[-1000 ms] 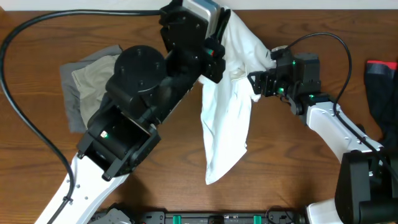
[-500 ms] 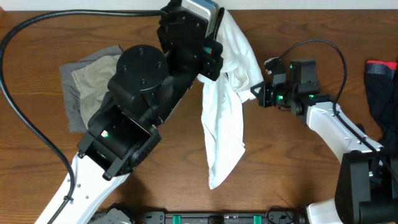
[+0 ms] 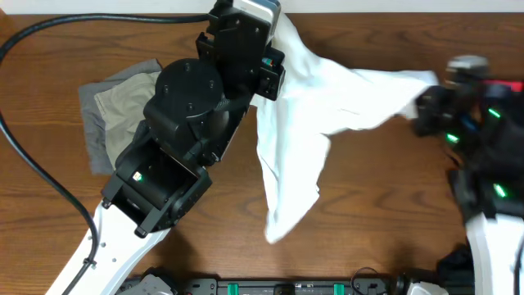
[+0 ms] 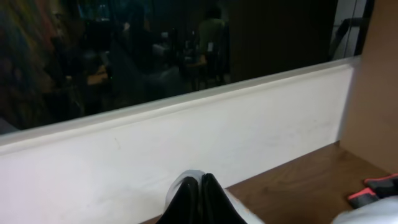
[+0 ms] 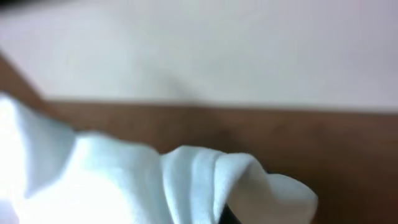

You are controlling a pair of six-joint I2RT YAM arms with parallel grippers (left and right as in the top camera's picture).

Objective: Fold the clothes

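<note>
Axis: we see the white T-shirt (image 3: pixel 344 90) drawn into a band running left to right above the far half of the counter (image 3: pixel 385 205), from the left jaws to the right jaws. A second long flap runs off that band toward the near edge and ends in a narrow tip.
Hidden: the left arm (image 3: pixel 180 139) covers the shirt's corner at its jaws from overhead. The right arm (image 3: pixel 483 156) is blurred. The right wrist view is out of focus and shows us bunched cloth.
Look: plain white and creased, with folds fanning from both gripped ends.
Left jaws: together, pinching white cloth.
Right jaws: clamped on the shirt's right end.
Where: the shirt hangs above mid-counter, between the arms. The khaki shorts (image 3: pixel 123 102) lie on a grey piece (image 3: pixel 94 143) at the left. A red-and-black garment (image 3: pixel 501 84) sits at the right edge.
</note>
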